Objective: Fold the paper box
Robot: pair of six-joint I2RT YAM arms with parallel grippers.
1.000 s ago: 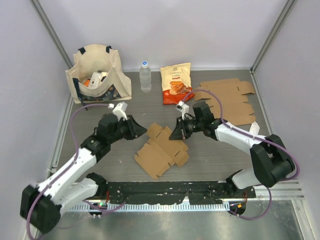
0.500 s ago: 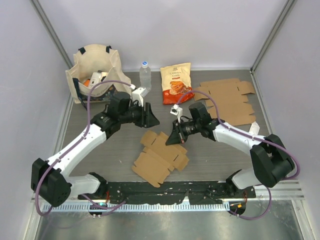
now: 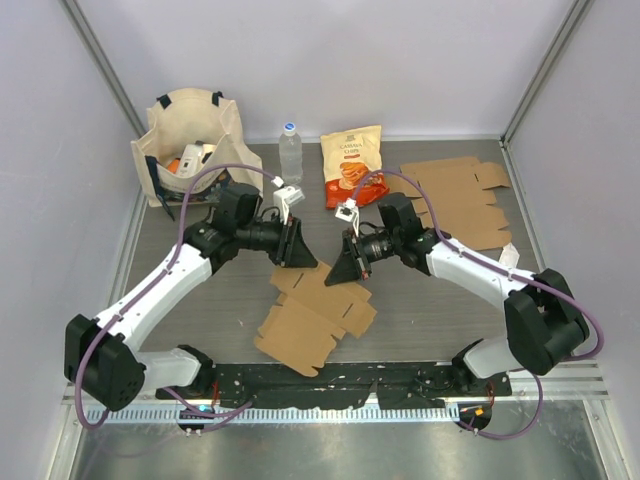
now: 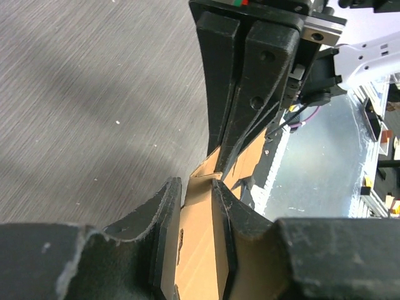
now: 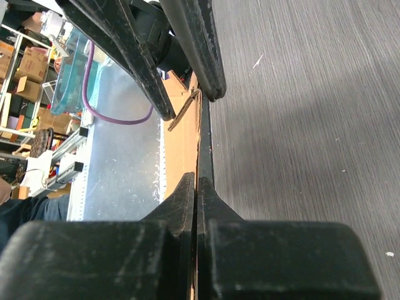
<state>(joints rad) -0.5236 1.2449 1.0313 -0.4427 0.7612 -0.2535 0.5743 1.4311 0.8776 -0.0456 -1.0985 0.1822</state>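
Observation:
The paper box (image 3: 315, 315) is a flat brown cardboard cut-out on the table's middle, its far edge lifted. My right gripper (image 3: 338, 272) is shut on that far edge; in the right wrist view its tips (image 5: 197, 178) pinch the thin cardboard (image 5: 184, 137). My left gripper (image 3: 300, 258) points down at the same edge from the left, facing the right one. In the left wrist view its jaws (image 4: 194, 184) stand apart with a cardboard flap (image 4: 197, 237) between them, not clamped. The right gripper's fingers (image 4: 250, 81) loom just beyond.
A second flat cardboard cut-out (image 3: 455, 200) lies at the back right. A cream tote bag (image 3: 195, 150) with items stands at the back left, with a water bottle (image 3: 290, 152) and an orange snack bag (image 3: 352, 165) beside it. Grey walls enclose the table.
My left gripper swung right and rose to the box's far edge, its jaws widening then narrowing. The right gripper kept its hold and lifted that edge; the box slid slightly left.

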